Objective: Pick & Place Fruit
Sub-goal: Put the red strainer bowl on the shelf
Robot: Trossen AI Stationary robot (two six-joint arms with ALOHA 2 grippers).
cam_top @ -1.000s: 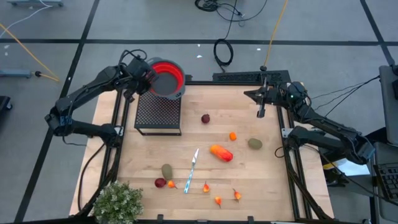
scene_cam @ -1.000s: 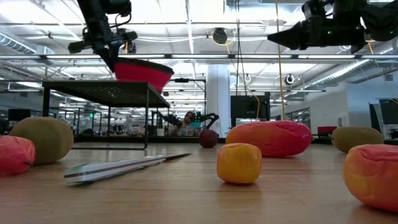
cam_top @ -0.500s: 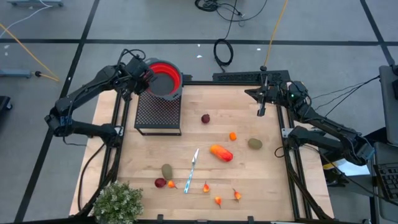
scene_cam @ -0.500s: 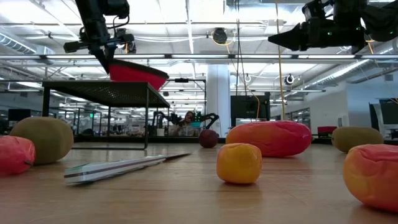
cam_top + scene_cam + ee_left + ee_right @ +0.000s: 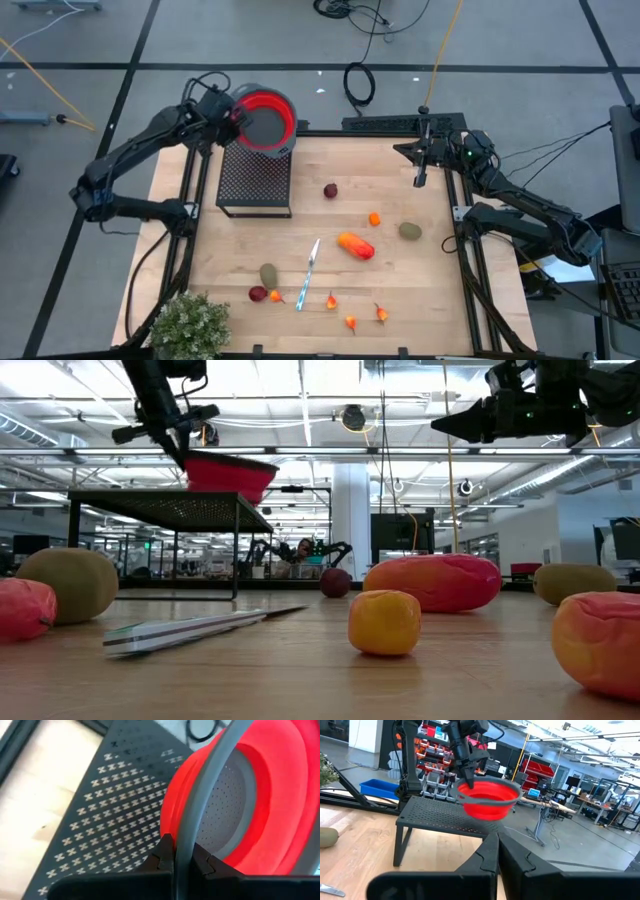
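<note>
Red silicone with a grey rim: that is the colander bowl (image 5: 266,121) we have pinched by its edge in the left gripper (image 5: 181,861), jaws pressed onto the rim, holding it tilted just above the far end of the black perforated stand (image 5: 254,182). Our right gripper (image 5: 421,180) waits with its jaws pressed together on nothing, hovering over the table's (image 5: 420,300) far right corner. The fruit is all on the wood, none in the bowl: a dark-red ball (image 5: 330,190) near the stand, a small orange ball (image 5: 374,219), an olive-brown oval (image 5: 410,231), the elongated orange-red piece (image 5: 356,245) mid-table, another oval (image 5: 268,275) and red ball (image 5: 258,294) nearer the front, and small red-orange bits (image 5: 351,322) along the front edge. A knife (image 5: 308,272) lies among them, and a bushy plant (image 5: 188,325) sits at the front left corner. We judge this to be the setting-up step, placing the receptacle before any picking. Next we would need to level the bowl, seat it on the stand and release, then send a free gripper to the nearest fruit.
</note>
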